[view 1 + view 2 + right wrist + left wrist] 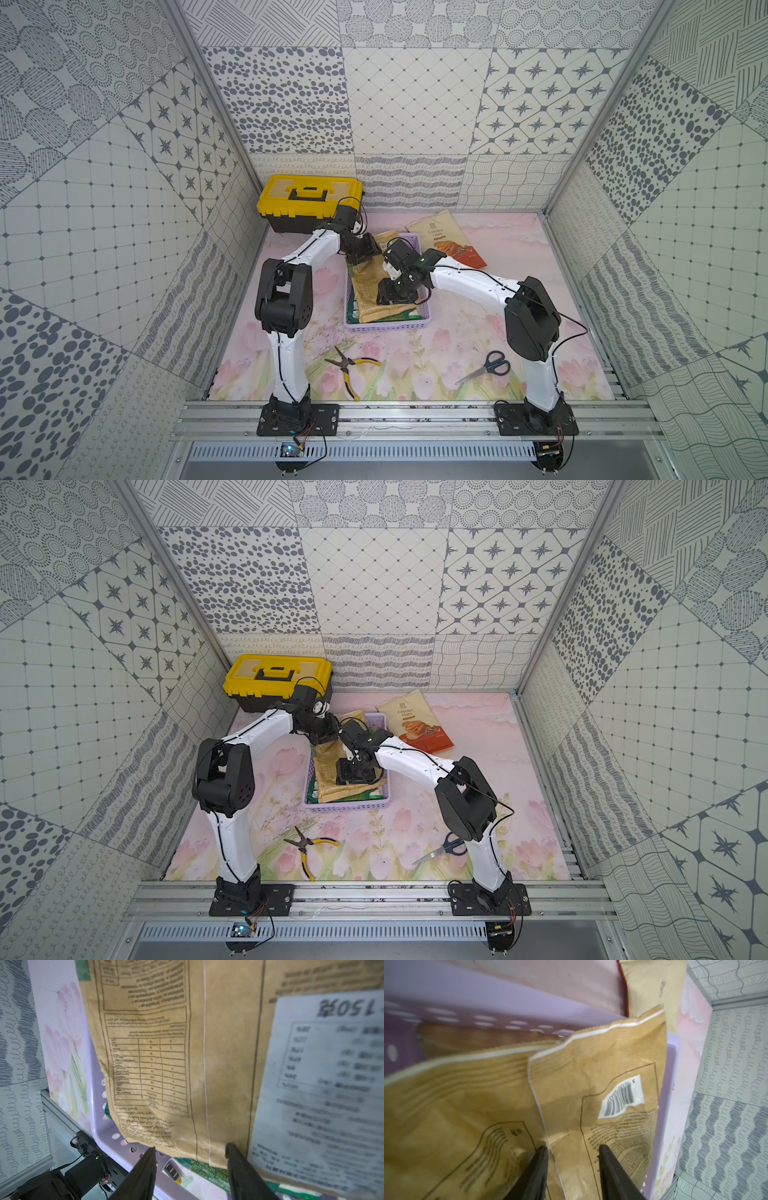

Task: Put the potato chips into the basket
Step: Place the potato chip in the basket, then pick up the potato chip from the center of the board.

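Now, with left gripper (572, 1149) and right gripper (190, 1147) both spread over tan bags (370, 291) piled in the basket (388, 326), a nudge could slide the overhanging one out; the Cassava bag (446, 241) lies outside, just beyond.

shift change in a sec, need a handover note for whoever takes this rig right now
Left gripper: open, holding nothing, over the tan bags in the basket.
Right gripper: open, holding nothing, over the same pile.
Done: tan bags and a green bag lie in the basket; the arms hide the exact count.
Left: the Cassava Chips bag lies outside, behind the basket to its right, and has yet to go in.
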`<state>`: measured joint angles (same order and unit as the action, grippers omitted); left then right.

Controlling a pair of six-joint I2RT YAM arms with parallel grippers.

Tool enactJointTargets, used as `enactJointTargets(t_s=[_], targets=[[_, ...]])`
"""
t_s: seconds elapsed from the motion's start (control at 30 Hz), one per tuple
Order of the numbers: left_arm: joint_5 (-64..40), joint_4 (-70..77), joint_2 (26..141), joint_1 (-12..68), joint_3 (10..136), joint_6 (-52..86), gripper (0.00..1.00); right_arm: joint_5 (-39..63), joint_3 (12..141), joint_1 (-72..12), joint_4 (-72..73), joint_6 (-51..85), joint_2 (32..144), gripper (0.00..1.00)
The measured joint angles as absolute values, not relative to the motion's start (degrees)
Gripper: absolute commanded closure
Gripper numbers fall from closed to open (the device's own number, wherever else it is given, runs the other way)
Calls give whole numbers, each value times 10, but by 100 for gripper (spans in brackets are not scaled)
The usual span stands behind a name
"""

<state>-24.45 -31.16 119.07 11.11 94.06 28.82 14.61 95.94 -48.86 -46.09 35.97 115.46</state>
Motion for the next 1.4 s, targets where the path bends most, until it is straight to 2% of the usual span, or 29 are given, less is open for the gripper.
enactJointTargets(t_s=[0.23,0.4,0.67,0.8,1.03,1.4], targets=[[-232,-307,1236,137,970,280,55,130,963,-460,-472,373,1130,40],[-228,-310,1259,140,992,269,56,113,955,-392,-459,386,1070,39],[-217,-325,1213,139,983,262,54,91,955,-296,-447,376,1029,38],[-219,-312,1140,135,946,260,54,59,960,-267,-447,339,1055,37],[-224,-264,1019,116,875,259,53,-15,1021,-262,-453,236,1166,38],[-229,-233,973,96,848,260,53,-51,1080,-263,-472,124,1266,43]])
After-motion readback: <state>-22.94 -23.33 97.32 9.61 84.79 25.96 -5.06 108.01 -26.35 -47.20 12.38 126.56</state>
